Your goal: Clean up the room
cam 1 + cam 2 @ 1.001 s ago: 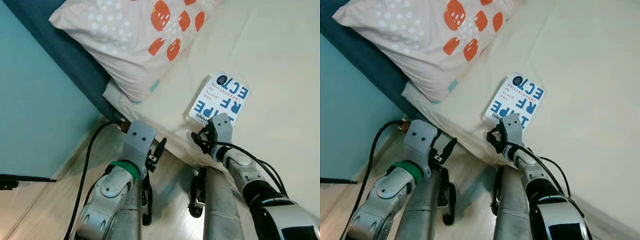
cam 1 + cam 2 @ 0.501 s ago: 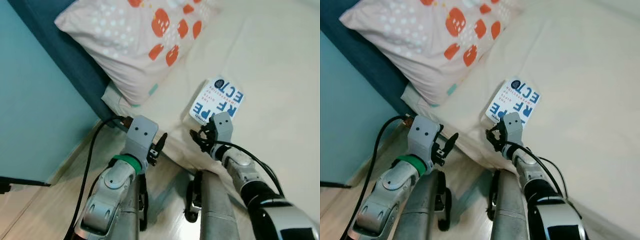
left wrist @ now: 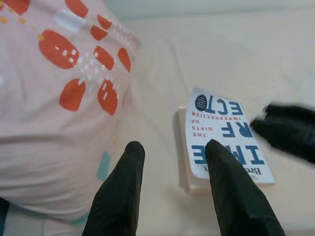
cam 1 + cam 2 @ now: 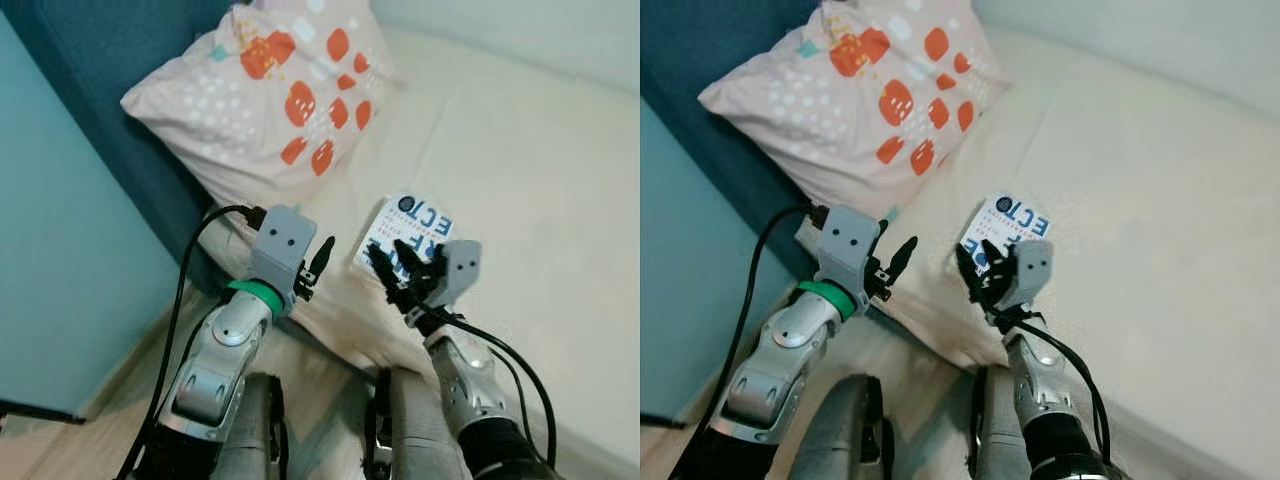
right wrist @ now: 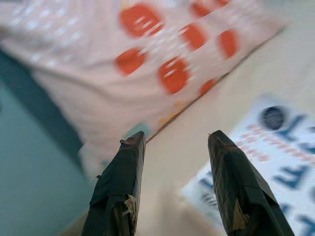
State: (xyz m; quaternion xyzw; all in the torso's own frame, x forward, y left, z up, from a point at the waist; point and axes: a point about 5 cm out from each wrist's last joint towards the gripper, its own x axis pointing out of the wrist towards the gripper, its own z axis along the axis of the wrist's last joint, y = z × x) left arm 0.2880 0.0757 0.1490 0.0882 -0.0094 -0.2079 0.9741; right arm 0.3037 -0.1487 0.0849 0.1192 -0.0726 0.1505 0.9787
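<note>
- The whole head picture has slid since a second ago: the pillow (image 4: 270,110) now sits lower and more fully in the upper left of the frame, and more of the bed (image 4: 520,180) shows. That is the camera tilting up and the robot closing in, not the things moving.
- The book (image 4: 405,235), white with blue letters, lies flat on the bed near the middle of the frame, just right of the pillow and close to the mattress edge. It looks to be where it was.
- The right gripper (image 4: 412,275) has risen from the book's near edge to hang over its lower part, fingers spread and holding nothing; whether they touch the cover cannot be told.
- The left gripper (image 4: 318,268) has come up from the floor side to mattress height, left of the book. In the left wrist view its fingers (image 3: 123,189) stand apart and empty, with the book between and beyond them.
- My reading: both arms are now lined up on the book, so picking it up seems the step at hand. The grasp is not yet made.
</note>
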